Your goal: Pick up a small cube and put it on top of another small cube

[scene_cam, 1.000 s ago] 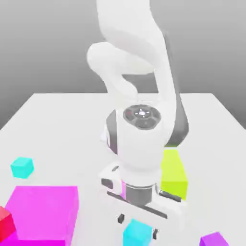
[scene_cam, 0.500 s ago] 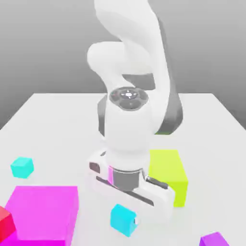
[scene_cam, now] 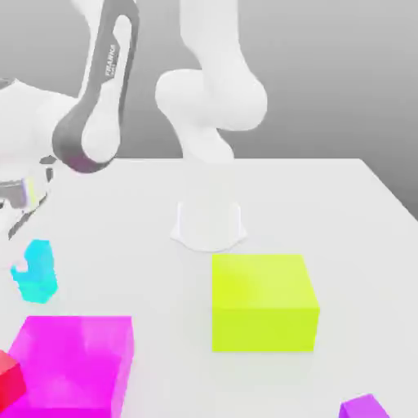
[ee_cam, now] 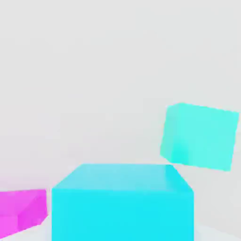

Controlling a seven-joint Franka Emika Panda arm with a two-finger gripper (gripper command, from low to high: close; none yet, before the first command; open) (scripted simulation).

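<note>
My gripper (scene_cam: 28,233) hangs at the exterior view's far left, low over the white table (scene_cam: 343,212), shut on a small cyan cube (scene_cam: 42,252). That cube looms close in the hand view (ee_cam: 122,202). The other small cyan cube (scene_cam: 33,284) sits right beneath and against it in the exterior view, so the two read as one notched shape. In the hand view this second cube (ee_cam: 198,136) appears tilted, just beyond the held one. I cannot tell whether the two touch.
A big magenta block (scene_cam: 73,359) stands just in front of the cyan cubes, its corner also in the hand view (ee_cam: 21,209). A small red cube (scene_cam: 8,380) sits beside it. A yellow-green block (scene_cam: 263,302), a small purple cube (scene_cam: 365,406) and the arm's base (scene_cam: 208,222) lie further right.
The arm swung from the table's front middle over to the exterior view's left, carrying the cyan cube it closed on. That cube now hangs by the other cyan cube.
</note>
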